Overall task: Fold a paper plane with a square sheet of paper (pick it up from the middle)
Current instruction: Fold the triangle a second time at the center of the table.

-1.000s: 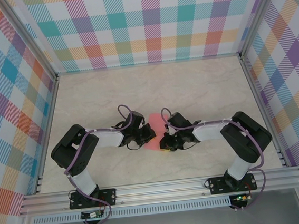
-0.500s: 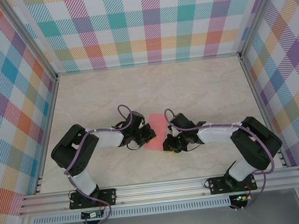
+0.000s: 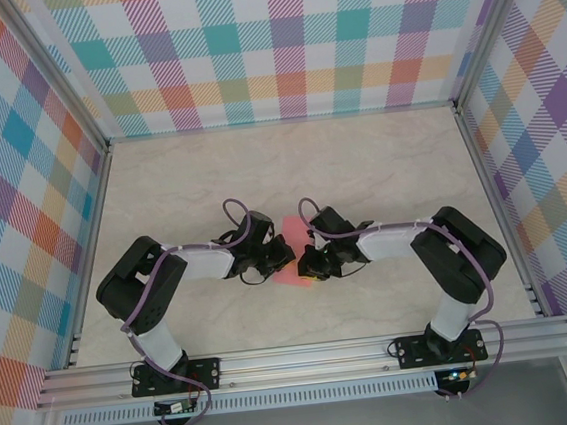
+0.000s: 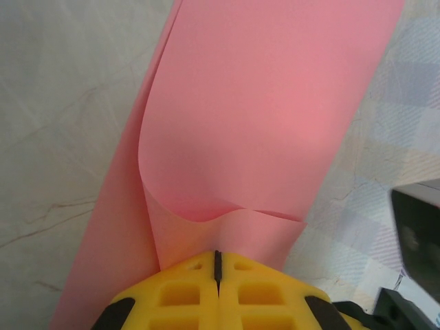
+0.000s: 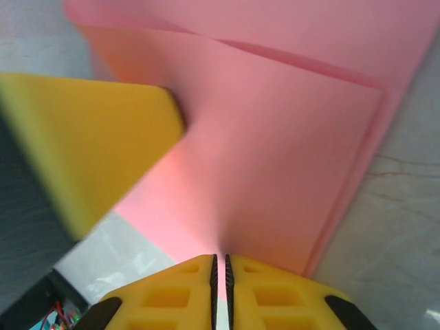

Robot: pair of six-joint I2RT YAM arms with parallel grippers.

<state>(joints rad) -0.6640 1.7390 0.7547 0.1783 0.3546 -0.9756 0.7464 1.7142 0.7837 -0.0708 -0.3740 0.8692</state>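
Note:
The square sheet of paper (image 3: 291, 274) is salmon pink and lies folded in layers on the table between the two arms. My left gripper (image 3: 281, 258) is shut on its left edge. In the left wrist view the yellow jaws (image 4: 218, 258) pinch the sheet (image 4: 254, 103), and one layer curls up just ahead of them. My right gripper (image 3: 307, 266) is closing on the opposite edge. In the right wrist view a thin strip of the paper (image 5: 275, 165) runs into the slit between the jaws (image 5: 220, 265). The left gripper's yellow finger (image 5: 89, 137) rests on the sheet at the upper left. There is no paper plane.
The marble-patterned tabletop (image 3: 290, 172) stretches out behind the arms. Checkered walls (image 3: 277, 42) and aluminium rails (image 3: 307, 356) enclose it on all sides. The two grippers work very close together near the front middle.
My right gripper has slid left along the paper toward the left gripper, with its wrist swinging in closer. The left arm has stayed still, holding the sheet.

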